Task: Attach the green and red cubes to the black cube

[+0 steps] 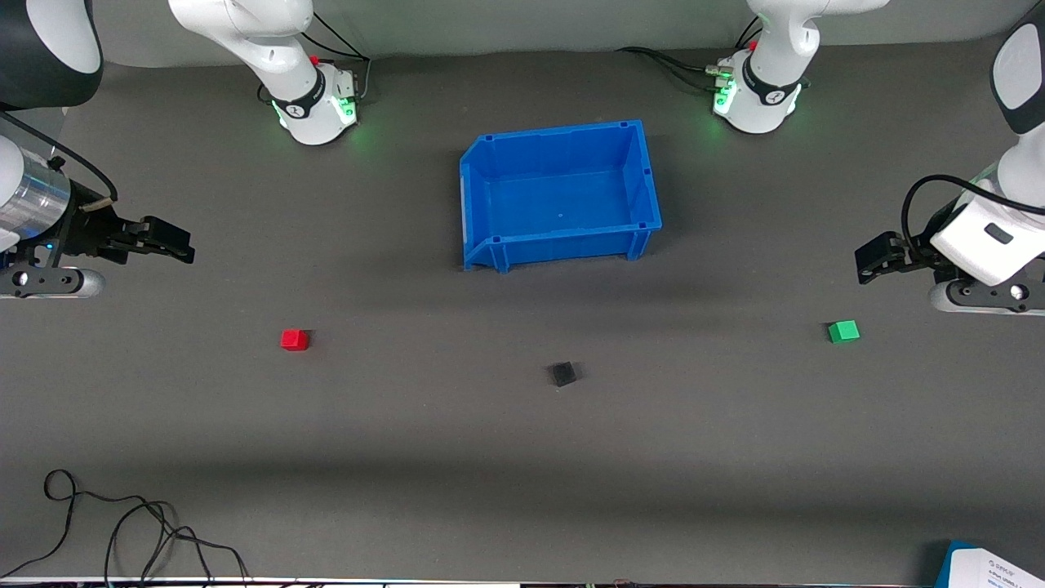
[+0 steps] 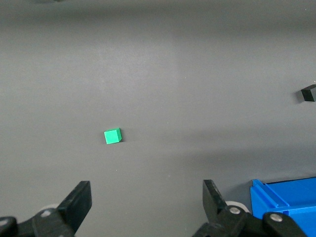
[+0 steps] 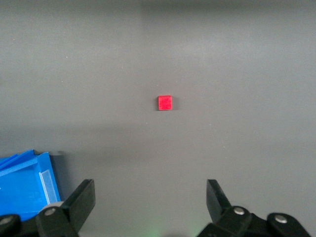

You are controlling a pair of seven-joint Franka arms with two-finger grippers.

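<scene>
Loose black cables (image 1: pixel 122 531) lie at the table edge closest to your front camera, at the right arm's end, and a white paper on a blue pad (image 1: pixel 992 567) sits at the edge at the left arm's end.

Black cube (image 1: pixel 562 374): resting alone on the grey mat (image 1: pixel 522 425), roughly midway between your two grippers and nearer the front camera than both. It touches nothing.

Left gripper (image 1: pixel 867 263): raised over bare mat at its own end of the table, fingers (image 2: pixel 79 202) spread wide and holding nothing. Your green cube (image 1: pixel 843 331) lies on the mat just ahead of those fingers, well apart from the black cube. The left wrist view shows it flat on the mat (image 2: pixel 113 136), with the black cube (image 2: pixel 308 93) at the frame's edge.

Right gripper (image 1: pixel 175 243): raised over bare mat at its own end, fingers (image 3: pixel 84 197) likewise spread and empty. Your red cube (image 1: pixel 295 339) sits ahead of them, centred between them in the right wrist view (image 3: pixel 165 102), and well apart from the black cube.

Blue bin (image 1: pixel 637 184): standing between the two arm bases, nothing inside it.

No cube is joined to another.
</scene>
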